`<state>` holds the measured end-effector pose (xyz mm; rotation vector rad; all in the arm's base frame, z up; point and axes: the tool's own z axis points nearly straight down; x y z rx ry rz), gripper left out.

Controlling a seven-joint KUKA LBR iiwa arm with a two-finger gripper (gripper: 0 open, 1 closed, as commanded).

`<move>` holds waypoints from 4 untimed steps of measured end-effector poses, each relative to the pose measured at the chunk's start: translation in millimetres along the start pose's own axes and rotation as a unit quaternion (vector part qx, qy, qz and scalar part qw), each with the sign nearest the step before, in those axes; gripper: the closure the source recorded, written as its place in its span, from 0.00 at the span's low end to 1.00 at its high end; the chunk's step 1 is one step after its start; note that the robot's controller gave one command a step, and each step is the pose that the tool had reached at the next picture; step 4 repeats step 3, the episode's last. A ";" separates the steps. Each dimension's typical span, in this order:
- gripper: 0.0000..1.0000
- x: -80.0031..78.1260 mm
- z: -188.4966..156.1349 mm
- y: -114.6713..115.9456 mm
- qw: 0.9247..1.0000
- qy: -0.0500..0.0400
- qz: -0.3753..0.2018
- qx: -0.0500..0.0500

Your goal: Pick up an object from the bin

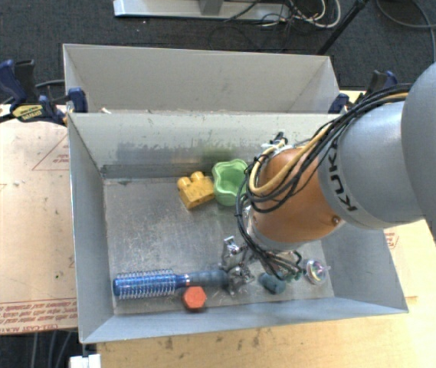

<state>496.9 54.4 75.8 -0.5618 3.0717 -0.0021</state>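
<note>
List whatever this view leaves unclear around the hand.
Camera view:
- Green cup: right side hidden behind the robot's orange wrist cover.
- Hand: too cluttered to tell whether it touches the blue brush's handle.
- Small shiny thing by the right wall: too small to name.
- Bin floor beneath the arm: covered by it.

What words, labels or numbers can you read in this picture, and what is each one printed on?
"KUKA": black letters running along the grey arm, the end partly behind cables.
Nothing readable on the blue hairbrush, the yellow block or the green cup.
</note>
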 end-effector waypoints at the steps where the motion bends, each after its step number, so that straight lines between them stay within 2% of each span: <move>1: 1.00 -1.2 -145.5 9.6 0.992 0.005 -0.129 -0.003; 2: 1.00 -18.9 -102.3 -43.5 0.990 0.009 -0.143 -0.003; 3: 1.00 -27.5 -333.0 -48.6 0.988 0.003 -0.154 -0.001; 4: 1.00 -27.5 -333.0 -48.6 0.988 0.003 -0.154 -0.001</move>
